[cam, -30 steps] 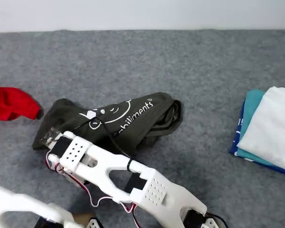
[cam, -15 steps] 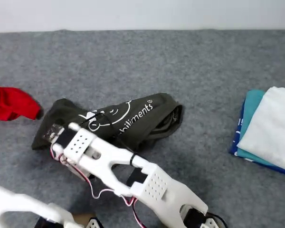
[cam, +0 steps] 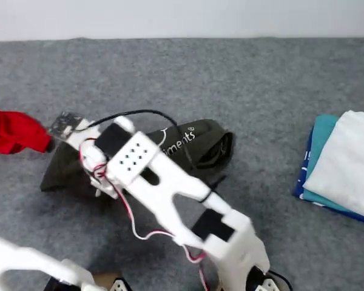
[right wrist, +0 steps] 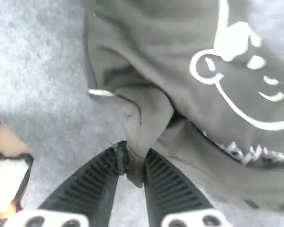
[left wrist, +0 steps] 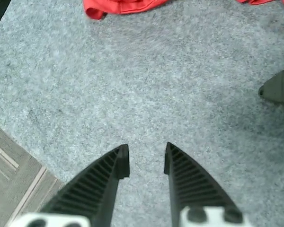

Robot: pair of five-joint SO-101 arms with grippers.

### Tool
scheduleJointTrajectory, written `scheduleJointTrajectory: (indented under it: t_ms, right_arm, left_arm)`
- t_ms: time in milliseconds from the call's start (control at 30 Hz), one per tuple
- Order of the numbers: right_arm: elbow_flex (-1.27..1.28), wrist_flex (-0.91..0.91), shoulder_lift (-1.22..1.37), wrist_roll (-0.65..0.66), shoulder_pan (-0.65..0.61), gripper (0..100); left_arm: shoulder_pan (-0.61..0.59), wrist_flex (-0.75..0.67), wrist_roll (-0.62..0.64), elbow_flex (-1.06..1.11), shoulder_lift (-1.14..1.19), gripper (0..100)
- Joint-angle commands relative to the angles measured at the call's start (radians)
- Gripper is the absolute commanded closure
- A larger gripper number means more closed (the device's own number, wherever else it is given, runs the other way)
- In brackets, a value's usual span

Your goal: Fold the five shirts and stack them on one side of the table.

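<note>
Left of the middle of the grey surface (cam: 261, 79) lies the dark green shirt (cam: 194, 145), rumpled, with its white print facing up. The right gripper (right wrist: 135, 163) has its fingers pressed together on a bunched fold at the shirt's edge, and the cloth hangs in a pinched ridge just above the surface.

A second ago that arm lay low along the front edge, with its wrist down by the shirt's near-left corner. Since then it has risen and swung toward the far left, so it now crosses over the shirt and lifts the pinched cloth with it. The rest of the garment has hardly shifted. To me this looks like the start of a fold, or a pull to straighten the shirt, and it is far from flat.

The left gripper (left wrist: 144, 158) hovers over bare surface near the front left corner, with its fingers spread a little and nothing between them. The red shirt (cam: 12, 130) sits crumpled at the left edge. At the right edge a white shirt (cam: 346, 157) tops a teal shirt (cam: 321, 136) and a blue shirt (cam: 303, 176), all folded, so by my count two shirts remain.
</note>
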Motion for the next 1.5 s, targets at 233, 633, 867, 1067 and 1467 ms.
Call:
scheduleJointTrajectory:
  t_ms: [233,633,867,1067,1467]
  right_arm:
    - [0.517,0.042,-0.544,0.106,0.124,98.8]
    - [0.812,0.036,-0.808,0.405,0.628,98.8]
    - [0.816,0.01,-0.808,0.433,0.737,98.8]
    - [0.818,0.01,-0.808,0.428,0.733,98.8]
    - [0.815,0.01,-0.811,0.431,0.765,98.8]
  left_arm:
    - [0.201,0.104,-0.003,-0.004,-0.032,87]
    - [0.657,0.173,0.061,0.051,-0.029,87]
    - [1.007,0.084,0.061,0.292,-0.025,87]
    - [1.165,-0.138,0.137,0.513,-0.023,80]
    - [1.166,-0.387,0.164,0.599,0.15,77]
